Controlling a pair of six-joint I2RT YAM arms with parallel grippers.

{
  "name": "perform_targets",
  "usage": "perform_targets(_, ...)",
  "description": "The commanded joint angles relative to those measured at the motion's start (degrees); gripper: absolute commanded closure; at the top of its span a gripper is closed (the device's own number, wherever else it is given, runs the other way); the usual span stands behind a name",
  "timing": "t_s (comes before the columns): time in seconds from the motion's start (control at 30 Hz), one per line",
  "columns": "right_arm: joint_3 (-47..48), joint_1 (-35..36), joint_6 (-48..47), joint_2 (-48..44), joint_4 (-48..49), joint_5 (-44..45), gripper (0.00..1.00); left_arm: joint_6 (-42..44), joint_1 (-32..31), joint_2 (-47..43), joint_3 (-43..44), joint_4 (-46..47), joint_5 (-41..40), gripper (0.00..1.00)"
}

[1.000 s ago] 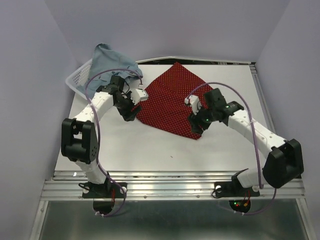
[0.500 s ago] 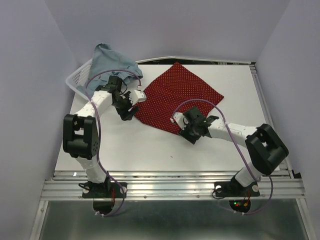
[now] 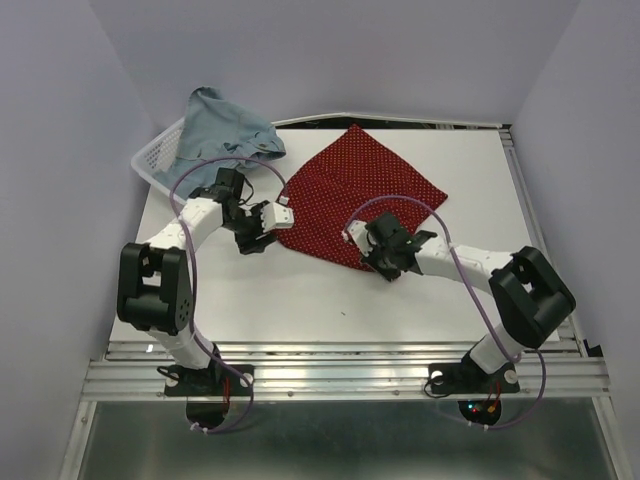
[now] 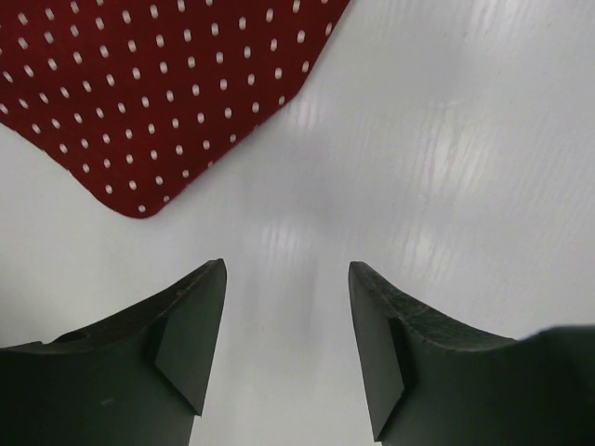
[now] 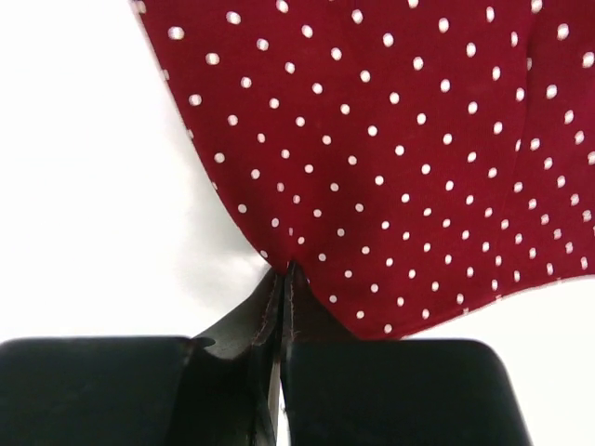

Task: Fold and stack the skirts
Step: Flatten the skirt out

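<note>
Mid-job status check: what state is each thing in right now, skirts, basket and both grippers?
red dotted skirt: spread flat on the table, near edge pinched.
denim skirt: bunched, draped over the basket.
basket: largely covered by denim, part of its rim showing.
left gripper: jaws open over bare table beside the red skirt's corner, holding nothing.
right gripper: jaws shut on the red skirt's edge.

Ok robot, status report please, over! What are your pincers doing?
Right pincer shut on red skirt edge. Left pincer open beside its corner. Denim skirt on basket. Nothing blocking.
</note>
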Motion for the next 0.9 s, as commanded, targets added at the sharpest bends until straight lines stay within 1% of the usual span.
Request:
perform_targets(0.0, 11.31, 0.48, 6.84, 1.73, -5.22, -15.57, 0.99, 0.02, -2.98, -8.15, -1.28, 1.16, 9.41, 0.37)
perform_targets(0.03, 13.51, 0.48, 8.68, 3.57, -5.85, -20.64, 0.99, -0.86, -3.07, -8.95, -1.9, 2.55, 9.94, 0.39)
perform_targets(0.1, 18.26, 0.48, 11.14, 8.58, -5.24, -24.89, 0.99, -4.8, -3.08, -10.71, -3.74, 4.32, 11.0, 0.41)
perform_targets(0.13, 20.19, 0.48, 13.77, 10.25, -5.24, -27.61, 0.93, -6.56, -3.08, -12.37, -4.45, 6.15, 11.26, 0.41)
perform_targets(0.17, 24.65, 0.48, 15.01, 11.75, -5.67, -28.59, 0.88, -11.1, -3.08, -13.52, -5.85, 7.3, 11.44, 0.41)
perform_targets(0.2, 26.87, 0.48, 16.24, 13.68, -5.94, -28.95, 0.75, -13.76, -3.08, -14.57, -6.73, 8.36, 11.96, 0.4)
perform_targets(0.23, 28.63, -0.74, 17.99, 13.87, -6.12, -29.48, 0.65, -16.31, -3.34, -17.37, -7.7, 10.81, 12.23, 0.38)
perform_targets(0.27, 30.82, -3.97, 18.45, 13.61, -6.03, -30.35, 0.45, -20.95, -3.77, -18.87, -9.79, 12.22, 12.32, 0.37)
perform_targets(0.3, 31.19, -6.35, 18.71, 12.04, -5.94, -31.58, 0.36, -22.73, -4.39, -21.94, -10.86, 14.67, 11.36, 0.34)
perform_targets(0.33, 31.2, -8.81, 18.19, 10.9, -6.03, -32.2, 0.3, -24.49, -5.52, -23.53, -12.18, 16.0, 10.31, 0.33)
perform_targets(0.37, 30.76, -11.45, 17.32, 9.49, -6.12, -32.64, 0.28, -25.99, -8.41, -25.03, -14.36, 17.41, 9.25, 0.31)
perform_targets(0.4, 28.67, -16.0, 15.92, 6.35, -6.21, -32.3, 0.27, -29.05, -10.0, -27.3, -15.52, 18.73, 6.98, 0.3)
perform_targets(0.43, 27.17, -18.04, 14.08, 4.66, -6.38, -31.6, 0.26, -30.73, -11.93, -28.2, -16.49, 21.96, 5.39, 0.29)
perform_targets(0.47, 25.67, -20.85, 9.36, 3.08, -7.77, -28.55, 0.27, -32.14, -16.13, -28.64, -18.06, 23.38, 2.33, 0.28)
perform_targets(0.5, 24.09, -20.88, 7.05, 1.67, -8.48, -25.99, 0.27, -33.11, -18.35, -28.73, -18.42, 24.27, 0.73, 0.27)
perform_targets(0.53, 20.33, -23.05, 4.59, -1.13, -9.1, -23.79, 0.28, -35.65, -20.54, -27.69, -18.43, 25.76, -0.94, 0.27)
perform_targets(0.57, 18.03, -24.12, 0.56, -2.46, -9.37, -19.77, 0.3, -37.06, -22.74, -26.37, -17.65, 26.12, -2.87, 0.27)
perform_targets(0.6, 15.92, -25.26, -1.04, -3.6, -9.28, -18.07, 0.32, -38.47, -26.68, -24.71, -16.77, 26.04, -6.19, 0.27)
perform_targets(0.63, 12.6, -28.75, -3.58, -4.83, -9.02, -17.27, 0.33, -41.53, -28.63, -20.69, -15.71, 25.43, -8.14, 0.27)
perform_targets(0.67, 11.26, -30.53, -4.65, -4.93, -8.67, -16.14, 0.34, -42.86, -30.22, -18.39, -12.92, 24.72, -9.99, 0.27)
perform_targets(0.7, 10.37, -32.46, -5.79, -4.59, -8.32, -15.78, 0.36, -43.92, -31.54, -16.27, -11.5, 23.93, -12.09, 0.28)
perform_targets(0.73, 9.67, -34.48, -7.02, -4.06, -7.79, -15.6, 0.37, -45.15, -34.07, -12.25, -10.09, 23.23, -13.33, 0.28)
perform_targets(0.77, 8.62, -37.55, -8.95, -2.66, -5.79, -14.9, 0.37, -47.08, -35.41, -10.38, -8.08, 22.61, -14.74, 0.27)
perform_targets(0.8, 8.26, -38.79, -9.75, -1.87, -4.55, -14.55, 0.38, -47.97, -37.59, -7.49, -7.19, 22.09, -16.75, 0.27)
perform_targets(0.83, 7.99, -39.94, -10.37, -0.9, -3.41, -14.46, 0.39, -48.32, -37.62, -6.25, -6.13, 21.65, -16.95, 0.27)
perform_targets(0.87, 8.34, -41.34, -11.33, 0.07, -2.26, -15.15, 0.39, -49.63, -39.18, -5.28, -4.64, 21.64, -17.47, 0.28)
